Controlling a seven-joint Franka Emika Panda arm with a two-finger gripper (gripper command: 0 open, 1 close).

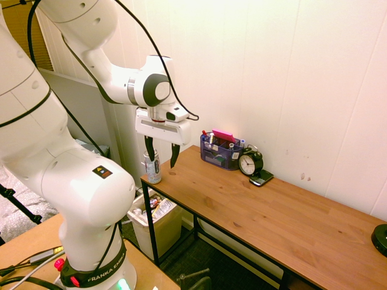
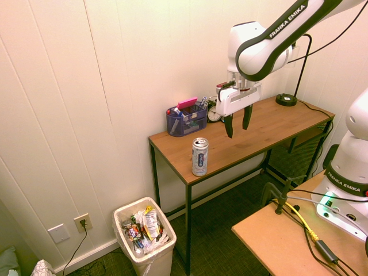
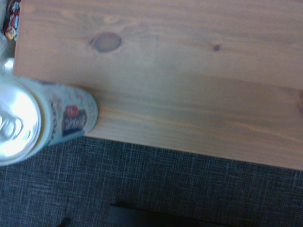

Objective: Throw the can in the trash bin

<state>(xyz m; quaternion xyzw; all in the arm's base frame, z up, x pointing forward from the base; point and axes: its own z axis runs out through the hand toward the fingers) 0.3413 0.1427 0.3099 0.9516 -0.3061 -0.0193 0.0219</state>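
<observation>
The slim silver-white can (image 1: 152, 168) (image 2: 199, 156) stands upright at the corner of the wooden table (image 1: 260, 211), close to its front edge. In the wrist view the can (image 3: 28, 123) shows from above, shiny top first, right by the table's edge. My gripper (image 1: 162, 158) (image 2: 238, 123) hangs open above the tabletop, a little higher than the can and off to its side toward the table's middle, with nothing between its fingers. The cream trash bin (image 1: 140, 220) (image 2: 155, 261) stands on the floor beside the table's end, below the can's corner.
A translucent blue desk organiser (image 1: 221, 151) (image 2: 187, 121) with pens sits against the wall, with a black alarm clock (image 1: 250, 162) and a phone (image 1: 261, 177) beside it. A black round object (image 1: 381, 238) lies at the table's far end. Wrappers fill the bin.
</observation>
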